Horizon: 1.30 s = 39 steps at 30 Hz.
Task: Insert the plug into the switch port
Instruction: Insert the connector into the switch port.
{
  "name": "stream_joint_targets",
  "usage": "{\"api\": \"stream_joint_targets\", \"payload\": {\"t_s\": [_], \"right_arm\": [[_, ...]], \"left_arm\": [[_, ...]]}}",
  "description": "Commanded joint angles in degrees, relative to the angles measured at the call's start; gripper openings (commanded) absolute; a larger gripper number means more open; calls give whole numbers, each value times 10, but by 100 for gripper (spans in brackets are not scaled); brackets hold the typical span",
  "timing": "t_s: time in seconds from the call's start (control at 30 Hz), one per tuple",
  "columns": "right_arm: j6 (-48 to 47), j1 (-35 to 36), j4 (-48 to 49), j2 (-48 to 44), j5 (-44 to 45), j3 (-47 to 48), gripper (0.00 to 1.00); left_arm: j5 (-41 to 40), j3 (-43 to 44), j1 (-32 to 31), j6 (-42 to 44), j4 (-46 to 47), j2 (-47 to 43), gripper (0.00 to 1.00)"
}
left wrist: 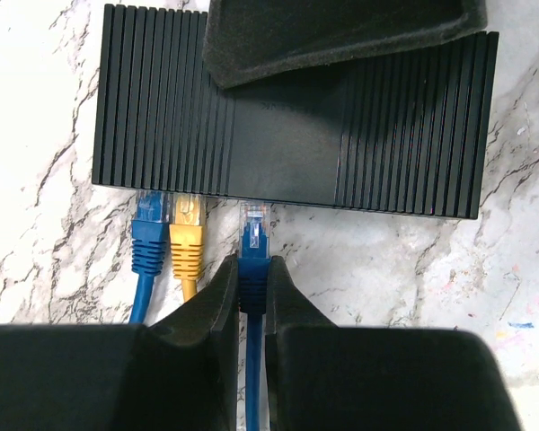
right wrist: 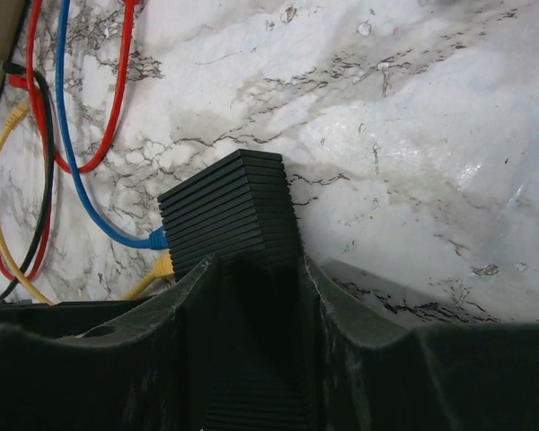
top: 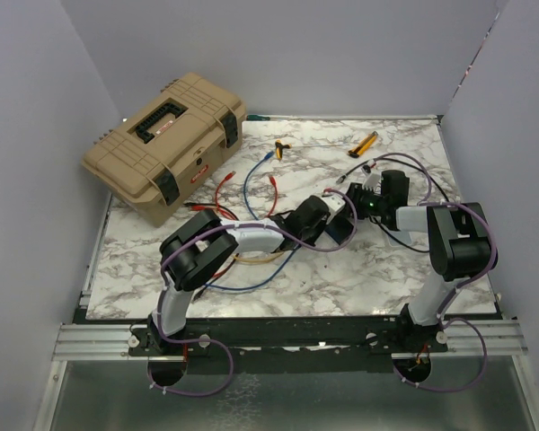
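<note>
Pinching the plug (left wrist: 253,235) by its blue boot, your left jaws are closed on it and aim it at the switch port (left wrist: 253,206) on the near edge of the black ribbed switch (left wrist: 287,135), which lies flat on the tabletop (left wrist: 386,269). Your right jaws are still part open around the switch, likely to clamp it so it won't slide when you push. Left wrist view shows the tip at the port mouth, seemingly not fully seated, beside a yellow connector (left wrist: 187,224) and a blue connector (left wrist: 149,224); right wrist view hides the port but shows the open jaws; top view is too cluttered to tell
</note>
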Motion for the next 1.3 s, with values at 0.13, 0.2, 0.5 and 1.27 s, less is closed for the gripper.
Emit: {"api": "stream_joint_targets", "payload": {"t_s": [0.13, 0.2, 0.5, 1.27], "right_arm": [[2, 2, -12, 11, -32, 12, 42], [3, 1, -13, 12, -31, 12, 43], [6, 1, -14, 13, -32, 12, 42], [19, 2, -4, 23, -59, 12, 42]], "left_arm": [[12, 39, -2, 12, -75, 34, 0], [8, 47, -2, 15, -91, 36, 0], [7, 57, -2, 14, -98, 38, 0], [-9, 69, -10, 36, -61, 37, 0]]}}
